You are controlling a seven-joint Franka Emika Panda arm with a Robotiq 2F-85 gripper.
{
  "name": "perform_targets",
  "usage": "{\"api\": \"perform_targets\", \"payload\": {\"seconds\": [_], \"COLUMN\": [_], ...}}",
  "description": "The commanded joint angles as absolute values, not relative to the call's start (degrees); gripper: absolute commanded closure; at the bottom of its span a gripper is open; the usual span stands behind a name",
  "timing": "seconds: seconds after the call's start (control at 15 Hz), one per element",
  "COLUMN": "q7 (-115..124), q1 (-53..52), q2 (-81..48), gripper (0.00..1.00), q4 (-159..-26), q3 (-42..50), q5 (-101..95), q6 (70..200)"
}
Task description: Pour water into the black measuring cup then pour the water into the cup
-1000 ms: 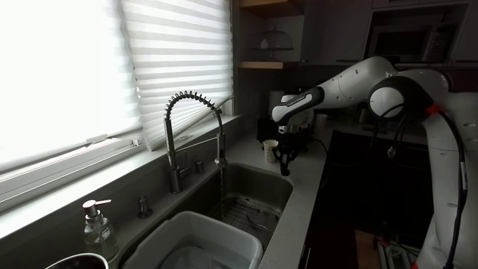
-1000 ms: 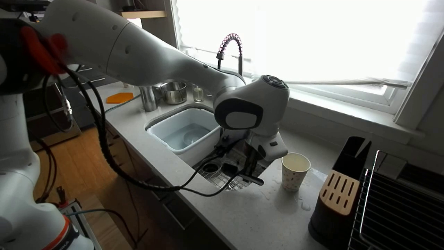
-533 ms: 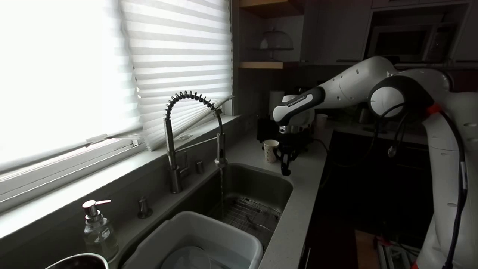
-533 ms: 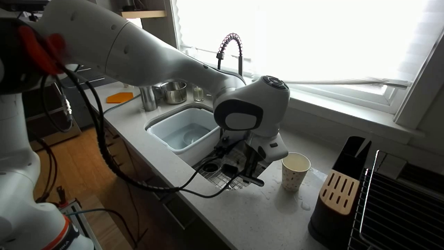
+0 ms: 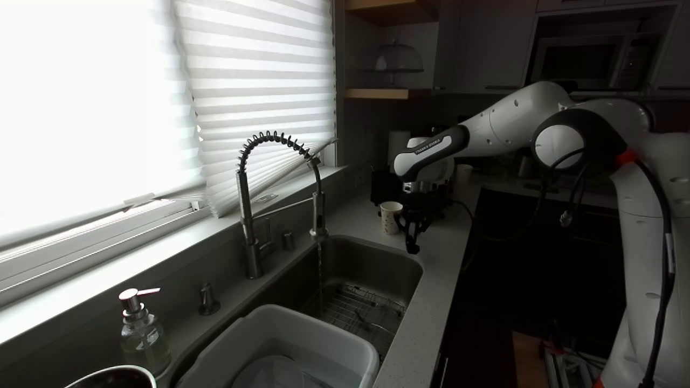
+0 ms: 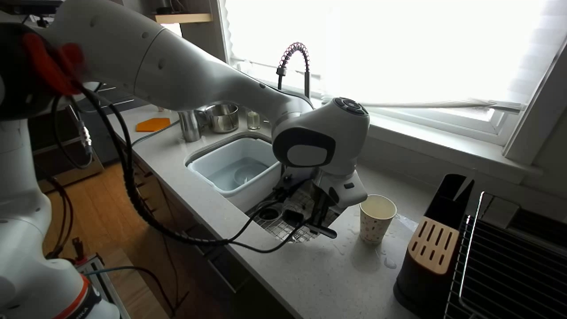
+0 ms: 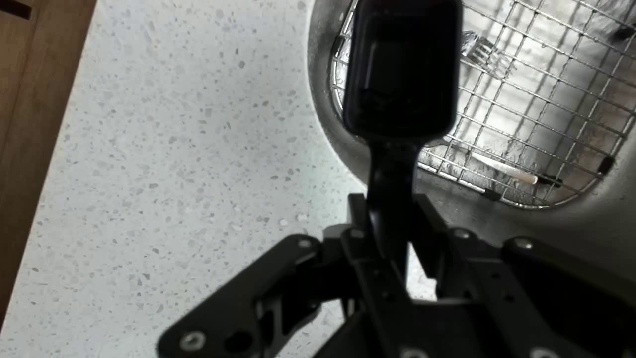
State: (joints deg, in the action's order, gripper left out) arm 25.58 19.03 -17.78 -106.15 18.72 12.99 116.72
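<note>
Pose barely changed, my jaws clamp black rectangular measuring cup (image 7: 402,94) by handle (image 7: 392,184); white paper cup (image 6: 376,225) likely awaits pouring.

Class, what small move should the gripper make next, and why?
Probably ease the black measuring cup, held by its handle in the gripper, toward the running water: it hangs aside from that water, and its inside is too dark to show any fill.
</note>
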Motion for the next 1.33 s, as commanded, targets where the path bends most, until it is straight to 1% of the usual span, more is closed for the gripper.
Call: {"api": "perform_targets", "payload": {"seconds": [0.0,0.33,0.6,0.93,1.27], "q7": [25.46,25.14,24.19,20.25,15.66], "q1": [17.89,15.35,13.77,13.99,14.77], "q2": [-19.01,-21.24,-22.76,-24.56,-25.80], "gripper": [0.94,0.94,0.94,0.94,0.94], "q4": [-103.65,-99.88,-98.34,-97.26,-95.44], "q3": [17.48,13.82,11.41,7.92,5.21], "q5": [13.48,14.27,15.86,22.32,29.88], "q6": [117.08,117.20,121.28,127.41,126.75]}}
